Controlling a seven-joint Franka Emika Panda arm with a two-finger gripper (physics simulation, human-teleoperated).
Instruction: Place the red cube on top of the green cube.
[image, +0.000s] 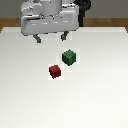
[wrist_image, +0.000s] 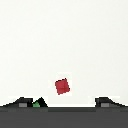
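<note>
A wide white table fills nearly the whole exterior view, its surface plain and evenly lit. A strip of brown wooden floor runs along the table's far edge.

The Franka Panda arm hangs over the far part of the table, a bulky pale grey and white body cut off by the frame. Beneath it is the gripper, with two short dark fingers pointing down and set wide apart. Nothing sits between them, and they are raised above the tabletop, well apart from both cubes. The render is coarse, so the exact spread of the fingers is hard to judge, but they look fully spread.

The green cube rests on the table near the middle of the exterior view, a small dark green block with plain faces, turned so that one corner faces the camera. It sits nearer the arm than the other block does.

The red cube is a slightly smaller dark red block, also flat on the table. It lies just beside the green cube, toward the exterior view's left and closer to the camera, with a narrow gap of white table between the two. They do not touch.

In the wrist view, the red cube shows as a tilted red square on white, between the two dark fingertips. Only a small sliver of the green cube shows, right beside one fingertip.
</note>
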